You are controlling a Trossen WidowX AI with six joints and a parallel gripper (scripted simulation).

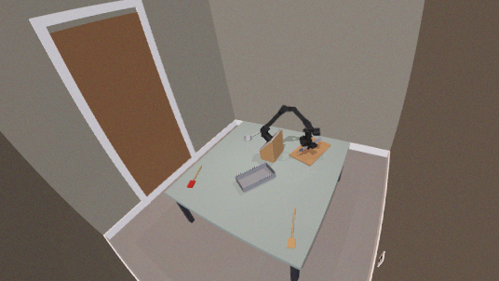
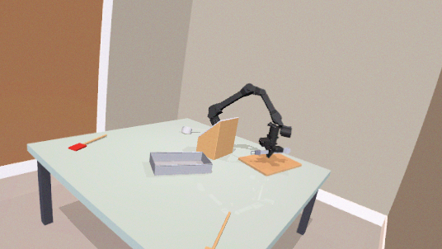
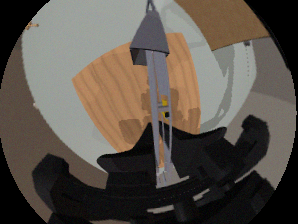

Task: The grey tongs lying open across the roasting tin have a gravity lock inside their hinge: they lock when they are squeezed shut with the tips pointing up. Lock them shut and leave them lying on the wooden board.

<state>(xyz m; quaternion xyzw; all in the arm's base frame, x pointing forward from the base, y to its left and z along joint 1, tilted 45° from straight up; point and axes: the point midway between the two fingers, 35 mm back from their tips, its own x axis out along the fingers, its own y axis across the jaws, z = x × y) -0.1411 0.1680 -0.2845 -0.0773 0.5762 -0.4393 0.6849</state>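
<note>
The grey tongs [image 1: 302,150] [image 2: 256,152] [image 3: 150,34] are level and low over the wooden board [image 1: 321,151] [image 2: 272,168] [image 3: 107,90], hinge end beyond the fingers in the wrist view. My gripper [image 1: 307,146] [image 2: 270,155] [image 3: 154,124] points down over the board, with its fingers close around the tongs' arms. A narrow gap shows between those arms in the wrist view. I cannot tell whether the tongs touch the board or whether the lock has caught. The roasting tin [image 1: 261,182] [image 2: 183,169] stands away from the board, with no tongs on it.
A tall wedge-shaped wooden block [image 1: 269,153] [image 2: 226,140] [image 3: 230,22] stands between the arm's base and the board. A white ladle-like thing [image 1: 248,138] [image 2: 186,130], a red spatula [image 1: 191,184] [image 2: 77,147] and a wooden spatula [image 1: 291,243] lie farther off.
</note>
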